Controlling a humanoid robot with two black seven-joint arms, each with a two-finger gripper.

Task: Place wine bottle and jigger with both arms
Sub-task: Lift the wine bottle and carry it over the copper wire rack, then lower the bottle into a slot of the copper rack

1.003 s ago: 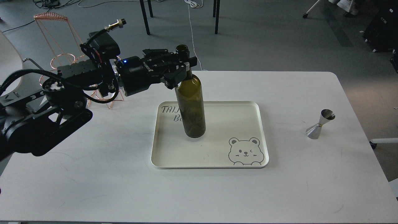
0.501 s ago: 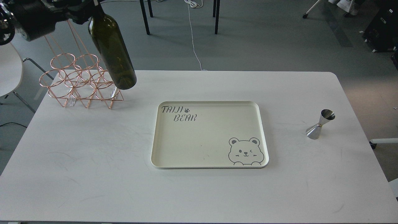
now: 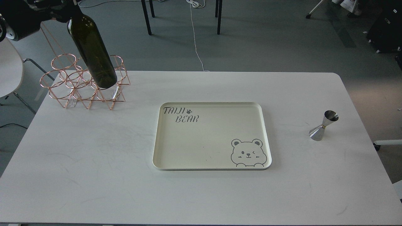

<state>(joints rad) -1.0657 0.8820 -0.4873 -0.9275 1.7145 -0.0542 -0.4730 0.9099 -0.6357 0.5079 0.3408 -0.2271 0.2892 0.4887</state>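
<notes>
The dark olive-green wine bottle (image 3: 91,51) hangs tilted in the air at the far left, its base over the copper wire rack (image 3: 64,91). Its neck runs off the top edge of the view. My left gripper (image 3: 67,4) shows only partly at the top left corner, closed around the bottle's neck. The small silver jigger (image 3: 323,125) stands on the table at the right, leaning slightly, with nothing near it. My right gripper is out of view.
A cream tray (image 3: 267,135) with a bear drawing and "TAIJI BEAR" lettering lies mid-table with nothing in it. The white table (image 3: 94,175) has rounded corners. A white chair (image 3: 8,72) stands left of the table, and table legs and cables lie on the floor behind.
The left gripper lifted the bottle off the tray and carried it up and left. It now hangs over the copper rack, further left than half a second ago.
</notes>
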